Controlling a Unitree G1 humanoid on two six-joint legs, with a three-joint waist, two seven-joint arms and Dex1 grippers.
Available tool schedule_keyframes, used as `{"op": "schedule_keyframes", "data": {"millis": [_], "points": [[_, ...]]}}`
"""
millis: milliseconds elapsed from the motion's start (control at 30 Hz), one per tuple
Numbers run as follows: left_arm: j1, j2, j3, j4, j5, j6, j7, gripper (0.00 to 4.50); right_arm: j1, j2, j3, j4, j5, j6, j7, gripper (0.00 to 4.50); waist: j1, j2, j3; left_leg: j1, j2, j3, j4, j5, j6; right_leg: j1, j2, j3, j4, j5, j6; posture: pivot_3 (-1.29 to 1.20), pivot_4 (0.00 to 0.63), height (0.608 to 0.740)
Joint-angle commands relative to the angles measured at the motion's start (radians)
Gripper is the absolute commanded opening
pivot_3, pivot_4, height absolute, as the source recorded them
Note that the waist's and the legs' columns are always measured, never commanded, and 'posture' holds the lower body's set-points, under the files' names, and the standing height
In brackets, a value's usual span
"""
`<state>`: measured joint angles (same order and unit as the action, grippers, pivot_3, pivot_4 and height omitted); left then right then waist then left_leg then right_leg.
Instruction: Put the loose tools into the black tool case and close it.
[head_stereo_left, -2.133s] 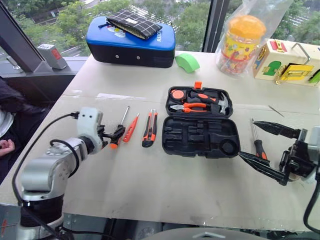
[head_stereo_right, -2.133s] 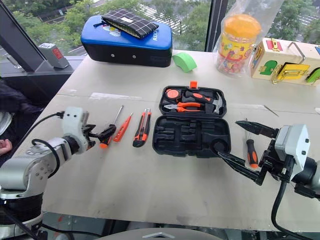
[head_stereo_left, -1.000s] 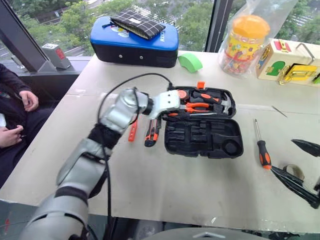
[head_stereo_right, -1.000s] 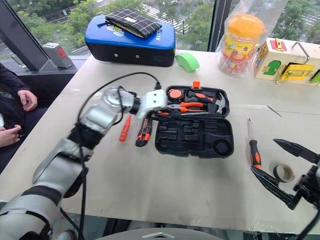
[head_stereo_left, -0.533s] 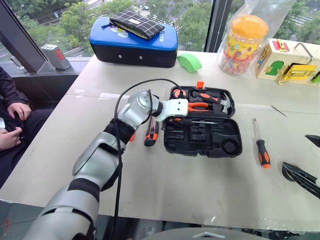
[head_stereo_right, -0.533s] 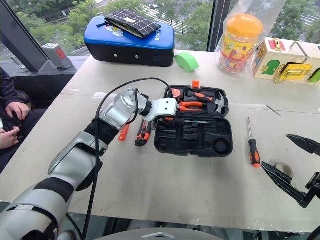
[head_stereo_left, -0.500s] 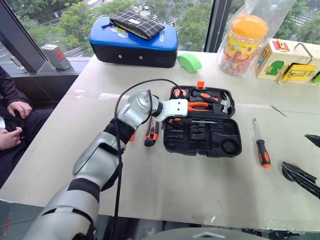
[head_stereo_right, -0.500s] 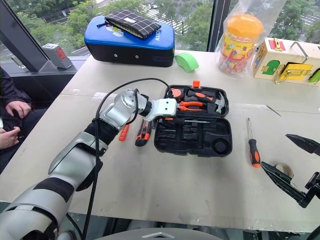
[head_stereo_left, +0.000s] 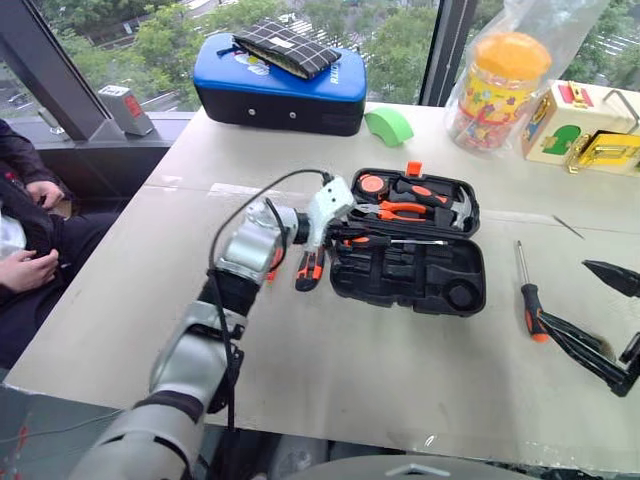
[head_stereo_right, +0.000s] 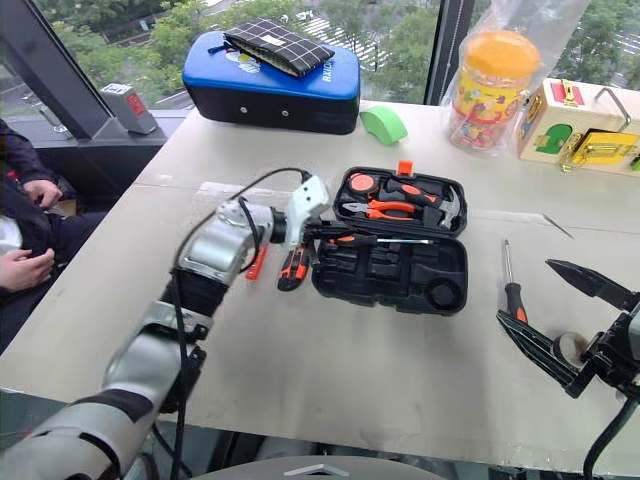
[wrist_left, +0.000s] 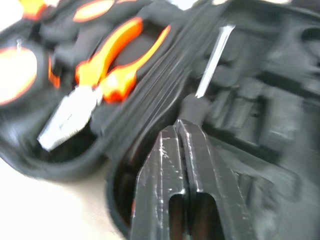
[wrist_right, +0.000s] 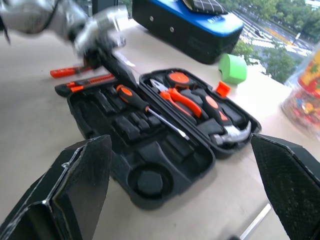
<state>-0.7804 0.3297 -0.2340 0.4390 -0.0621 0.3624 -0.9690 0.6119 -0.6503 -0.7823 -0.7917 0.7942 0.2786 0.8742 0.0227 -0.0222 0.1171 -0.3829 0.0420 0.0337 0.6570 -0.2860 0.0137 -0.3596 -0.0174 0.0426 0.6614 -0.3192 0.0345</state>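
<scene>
1. Black case (head_stereo_left: 410, 275) lying open on a pale, matte table (head_stereo_left: 330, 370): hard moulded plastic, rounded corners, small orange latch (head_stereo_left: 413, 169) at the far rim.
2. Far half packed with orange-handled pliers (head_stereo_left: 400, 211), a steel-headed hammer (head_stereo_left: 452, 208) and a round orange disc (head_stereo_left: 372, 184).
3. Near half cut into angular slots plus one round well (head_stereo_left: 461, 295).
4. One screwdriver (head_stereo_right: 365, 240), black-and-orange handle and thin bright shaft, resting across the near half close to the hinge.
5. Left gripper (wrist_left: 180, 131) at the case's left end, slim black fingers pressed together with nothing between them, tips just short of that screwdriver's dark handle end.
6. Knife (head_stereo_left: 309, 267), flat orange-and-black body, on the table just left of the case, partly behind the left arm.
7. Slim orange screwdriver (head_stereo_right: 257, 263) beside the knife, mostly hidden by the arm.
8. Second black-and-orange screwdriver (head_stereo_left: 527, 300), long steel shaft, on the table right of the case, well apart from it.
9. Right gripper (head_stereo_right: 570, 330) near the table's right edge, long tapered black fingers spread wide, empty; a tape roll (head_stereo_right: 571, 347) lying near them on the table.
10. Farther back: glossy blue-topped case (head_stereo_left: 280, 85) with a checked dark pouch (head_stereo_left: 285, 48) on it, a green rounded block (head_stereo_left: 388, 125), an orange-lidded jar (head_stereo_left: 497, 90) in clear plastic.
11. Person's hands (head_stereo_left: 30, 270) at the left edge.
</scene>
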Motion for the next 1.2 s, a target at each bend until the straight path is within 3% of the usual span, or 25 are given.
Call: {"op": "schedule_keyframes", "data": {"millis": [33, 200, 433, 700, 800, 833, 1000, 1133, 1200], "points": [[-0.01, -0.047, -0.004, -0.037, 0.033, -0.008, 0.105, 0.08, 0.008, 0.012, 0.002, -0.034, 0.001, -0.003, -0.026, 4.5, 0.0, 0.0, 0.0, 0.0, -0.001, -0.001, 0.0, 0.0, 0.0, 0.0, 0.0, 0.0, 0.0, 0.0, 0.001, 0.0, 0.15, 0.74], [0.023, -0.03, -0.13, -0.046, 0.149, 0.01, 0.111, 0.08, 0.025, 0.01, 0.019, -0.052, -0.018, 0.013, -0.056, 4.5, -0.008, 0.002, -0.001, 0.002, -0.002, -0.001, 0.0, 0.0, 0.0, 0.003, 0.001, 0.001, 0.0, 0.001, 0.001, 0.0, 0.15, 0.74], [-0.009, 0.044, -0.256, 0.092, 0.368, -0.307, 0.251, 0.08, 0.019, 0.002, 0.06, -0.063, -0.043, 0.06, -0.115, 4.5, -0.011, 0.004, -0.005, 0.007, -0.002, -0.002, 0.0, 0.0, 0.0, 0.013, 0.001, 0.001, -0.002, 0.0, 0.001, 0.0, 0.15, 0.74], [-0.047, 0.075, -0.272, 0.231, 0.443, -0.523, 0.336, 0.08, 0.012, -0.001, 0.077, -0.069, -0.044, 0.07, -0.126, 4.5, -0.011, 0.005, -0.005, 0.015, -0.002, -0.002, 0.0, 0.0, 0.001, 0.018, 0.0, 0.002, 0.0, 0.0, 0.001, 0.0, 0.15, 0.74], [-0.047, 0.081, -0.21, 0.232, 0.369, -0.575, 0.31, 0.08, 0.011, -0.005, 0.073, -0.069, -0.041, 0.073, -0.125, 4.5, -0.016, 0.005, -0.005, 0.017, -0.002, -0.002, 0.0, 0.0, 0.001, 0.018, 0.001, 0.004, 0.0, 0.0, 0.001, 0.0, 0.15, 0.74], [-0.035, 0.061, -0.154, 0.2, 0.278, -0.55, 0.266, 0.08, 0.008, -0.005, 0.073, -0.069, -0.041, 0.073, -0.128, 4.5, -0.019, 0.005, -0.005, 0.017, -0.002, -0.001, -0.001, 0.0, 0.001, 0.018, 0.001, 0.004, 0.0, 0.0, 0.001, 0.0, 0.15, 0.74], [0.02, 0.024, 0.12, -0.128, -0.218, -0.017, 0.043, 0.08, -0.039, -0.022, 0.113, -0.079, -0.031, 0.161, -0.234, 4.5, -0.034, 0.003, -0.001, 0.01, 0.0, -0.005, -0.003, 0.001, 0.0, 0.011, 0.001, 0.0, 0.0, 0.0, 0.001, 0.0, 0.15, 0.74], [0.074, 0.108, 0.195, -0.356, -0.394, 0.277, -0.014, 0.08, -0.125, -0.074, 0.201, -0.076, -0.055, 0.323, -0.387, 4.5, -0.034, 0.004, -0.001, 0.001, -0.001, -0.01, -0.001, 0.004, -0.006, 0.004, 0.001, -0.002, -0.001, 0.0, 0.001, 0.0, 0.15, 0.74], [0.134, 0.18, 0.192, -0.492, -0.458, 0.346, -0.08, 0.59, -0.181, -0.124, 0.277, -0.078, -0.125, 0.456, -0.503, 4.5, -0.034, 0.005, -0.002, 0.002, -0.002, -0.01, -0.003, 0.005, -0.006, 0.004, 0.001, -0.001, -0.001, 0.0, 0.001, 0.0, 0.15, 0.74]]}}
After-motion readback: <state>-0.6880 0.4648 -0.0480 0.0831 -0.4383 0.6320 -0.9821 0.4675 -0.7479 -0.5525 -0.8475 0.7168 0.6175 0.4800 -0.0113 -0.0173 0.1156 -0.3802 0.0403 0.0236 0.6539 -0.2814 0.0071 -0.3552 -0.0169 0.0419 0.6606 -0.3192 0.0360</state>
